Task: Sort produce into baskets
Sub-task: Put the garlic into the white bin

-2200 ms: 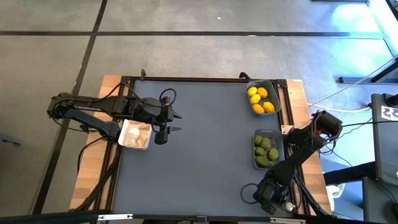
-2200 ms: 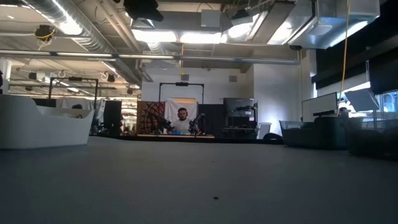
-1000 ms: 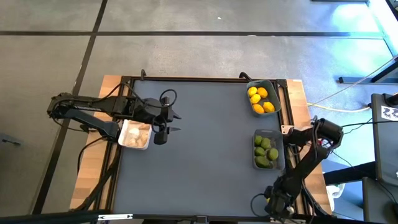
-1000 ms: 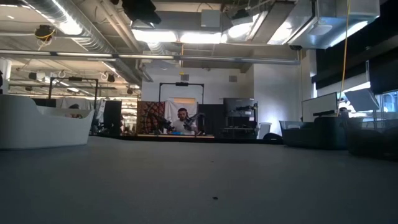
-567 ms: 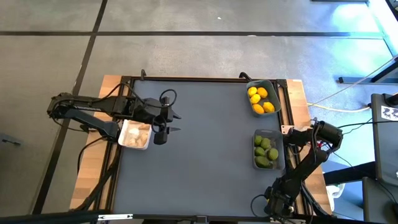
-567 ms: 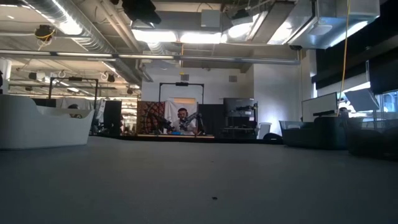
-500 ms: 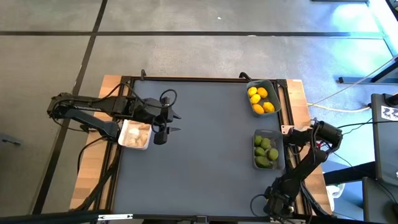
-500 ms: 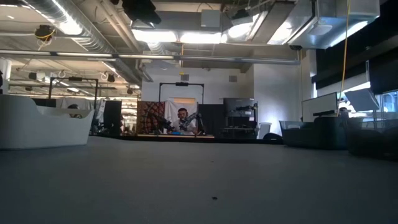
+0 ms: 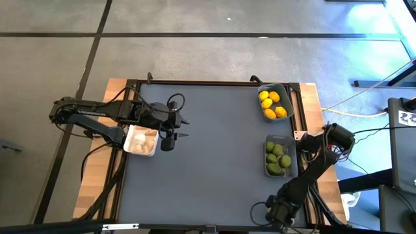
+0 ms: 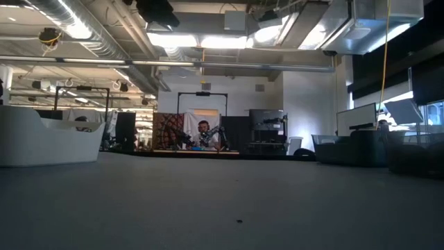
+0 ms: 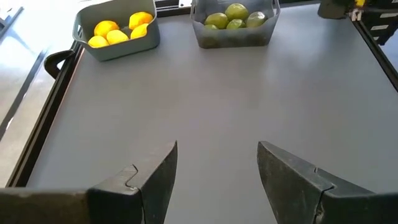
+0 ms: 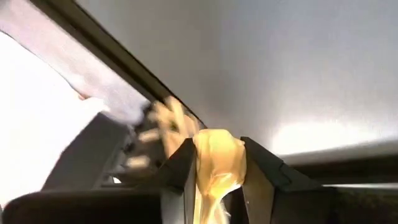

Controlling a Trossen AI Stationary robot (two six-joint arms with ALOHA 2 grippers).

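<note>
High view: the left gripper hovers with fingers spread, empty, the white basket of garlic just behind it. The right gripper, at the table's near edge, pinches something thin and yellow; the lime basket sits beyond it.

**No readable text in any view**

No word, brand, number or sign can be read in these pictures. The one candidate is a small white tag with dark marks at the right edge of the high view, on the grey equipment beside the table; the marks may be print or a coded pattern, but they are too small to make out. The baskets, the produce, the table and both arms carry no visible lettering. In the low view the far room's fittings and screens show no legible signs.
</note>
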